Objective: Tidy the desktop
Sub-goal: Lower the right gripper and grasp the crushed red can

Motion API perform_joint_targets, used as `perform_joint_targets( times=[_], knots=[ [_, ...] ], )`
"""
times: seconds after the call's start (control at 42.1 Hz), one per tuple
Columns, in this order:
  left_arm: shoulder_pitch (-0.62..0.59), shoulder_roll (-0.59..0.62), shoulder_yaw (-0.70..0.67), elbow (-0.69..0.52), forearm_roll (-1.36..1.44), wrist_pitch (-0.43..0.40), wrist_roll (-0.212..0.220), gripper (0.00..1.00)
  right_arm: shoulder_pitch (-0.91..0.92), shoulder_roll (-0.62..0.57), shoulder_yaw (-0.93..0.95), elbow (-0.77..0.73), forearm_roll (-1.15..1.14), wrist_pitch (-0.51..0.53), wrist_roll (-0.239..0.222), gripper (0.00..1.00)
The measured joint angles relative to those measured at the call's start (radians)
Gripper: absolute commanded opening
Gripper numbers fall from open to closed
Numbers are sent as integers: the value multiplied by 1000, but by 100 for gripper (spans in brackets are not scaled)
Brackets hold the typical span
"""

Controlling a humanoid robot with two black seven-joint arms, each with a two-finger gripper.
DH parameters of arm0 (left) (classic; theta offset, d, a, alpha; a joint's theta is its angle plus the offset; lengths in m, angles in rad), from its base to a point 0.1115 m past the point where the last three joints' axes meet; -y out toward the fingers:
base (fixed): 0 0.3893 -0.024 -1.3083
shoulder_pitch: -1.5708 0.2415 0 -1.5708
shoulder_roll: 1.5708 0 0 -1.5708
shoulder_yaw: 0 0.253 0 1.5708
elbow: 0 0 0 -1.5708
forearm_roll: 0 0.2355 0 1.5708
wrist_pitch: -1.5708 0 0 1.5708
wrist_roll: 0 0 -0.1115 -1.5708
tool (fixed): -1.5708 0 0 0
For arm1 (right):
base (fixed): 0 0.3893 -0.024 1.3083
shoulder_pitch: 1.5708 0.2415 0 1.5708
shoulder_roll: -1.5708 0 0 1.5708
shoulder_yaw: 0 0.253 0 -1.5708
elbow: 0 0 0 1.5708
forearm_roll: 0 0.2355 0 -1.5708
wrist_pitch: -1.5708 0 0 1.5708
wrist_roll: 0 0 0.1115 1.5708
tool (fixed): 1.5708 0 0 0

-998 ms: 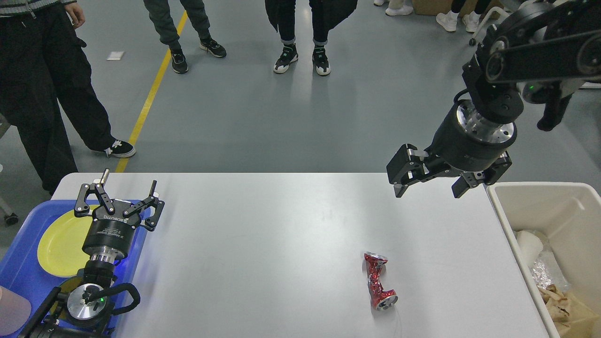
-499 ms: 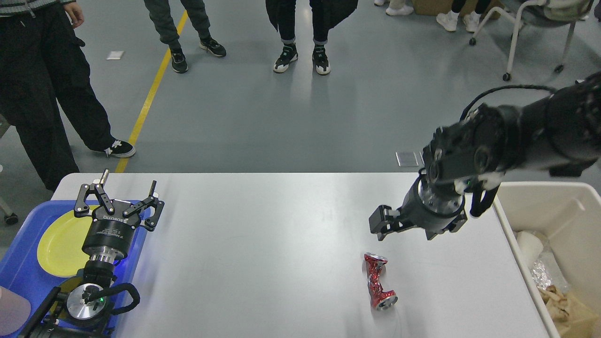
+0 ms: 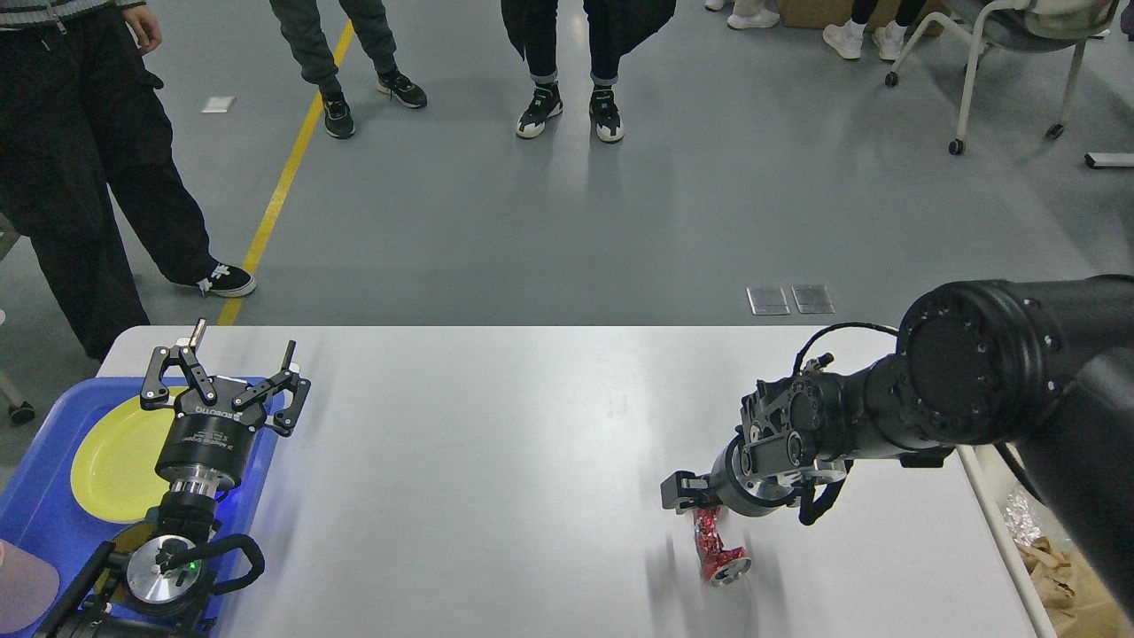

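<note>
Desktop: white, fills the near half of the view, blue tray at its left end, cream bin at its right end, mostly hidden behind the right arm.

Right gripper: low over the right part of the desktop, at the far end of a crushed red can. One dark finger shows to the left of the can's far end; the other is hidden behind the wrist body and the can. The spread of the fingers cannot be read, nor whether they touch the can. The can lies on its side on the desktop, pinched at the waist, its silver end facing near-right.

Left gripper: spread wide, holding nothing, fingers pointing far. It hangs over the far right part of the tray, beside a yellow plate that lies in the tray. A blue glow shows under its wrist.

In the bin: crumpled foil and brown paper.

Beyond the desktop: grey floor with a yellow line, legs of several standing people, a wheeled chair far right.
</note>
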State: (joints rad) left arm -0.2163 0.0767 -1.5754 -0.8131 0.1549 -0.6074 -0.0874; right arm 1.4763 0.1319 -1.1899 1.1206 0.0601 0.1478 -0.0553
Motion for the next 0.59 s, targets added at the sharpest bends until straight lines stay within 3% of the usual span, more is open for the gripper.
perform_joint_targets(
  times=[0.214,0.594],
  knots=[
    [0,0,0,0,0,0,0,96,-59,4,0,-65,1,-10,0,100],
    [0,0,0,0,0,0,0,96,-155,3,1,-164,16,-33,-1,87]
  ],
)
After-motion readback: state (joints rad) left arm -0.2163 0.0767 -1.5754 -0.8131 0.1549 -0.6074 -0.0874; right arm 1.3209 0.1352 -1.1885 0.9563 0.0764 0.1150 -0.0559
